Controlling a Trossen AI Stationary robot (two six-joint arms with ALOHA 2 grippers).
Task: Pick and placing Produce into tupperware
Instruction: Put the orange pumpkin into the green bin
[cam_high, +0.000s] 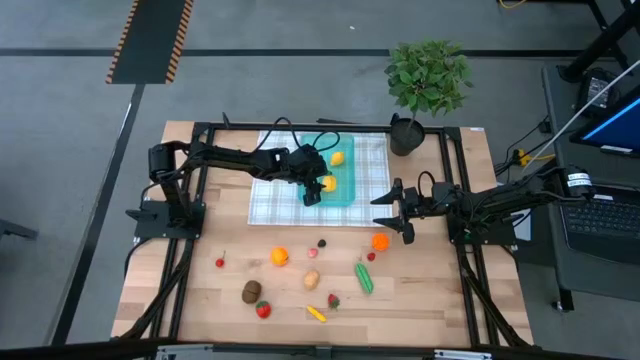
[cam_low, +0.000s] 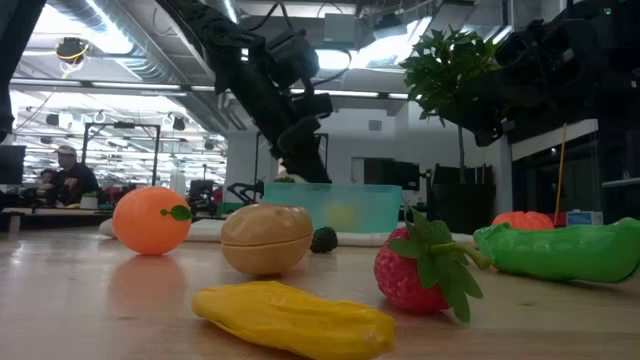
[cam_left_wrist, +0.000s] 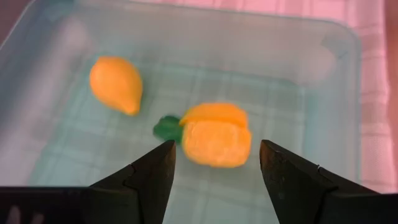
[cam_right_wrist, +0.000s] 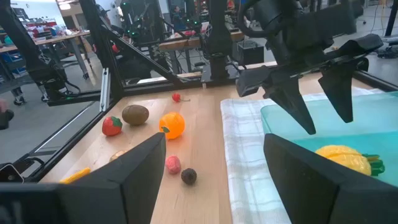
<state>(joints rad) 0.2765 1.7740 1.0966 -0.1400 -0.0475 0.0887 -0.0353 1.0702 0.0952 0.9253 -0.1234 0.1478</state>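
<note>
The teal tupperware (cam_high: 342, 190) stands on a checked cloth (cam_high: 275, 195) at the table's far middle. Inside it lie a yellow lemon (cam_left_wrist: 117, 84) and an orange-yellow piece with a green leaf (cam_left_wrist: 214, 137). My left gripper (cam_left_wrist: 217, 165) hangs open just above that piece, one finger on either side, apart from it; the right wrist view shows its fingers (cam_right_wrist: 326, 109) clear above the piece (cam_right_wrist: 341, 157). My right gripper (cam_high: 382, 212) waits open, level, at the cloth's right edge, above an orange (cam_high: 380, 241).
More produce lies scattered on the near half of the table: an orange (cam_high: 279, 256), a kiwi (cam_high: 251, 291), a potato (cam_high: 312, 279), a green cucumber (cam_high: 364, 277), strawberries (cam_high: 263, 310), and small pieces. A potted plant (cam_high: 428, 80) stands at the far right.
</note>
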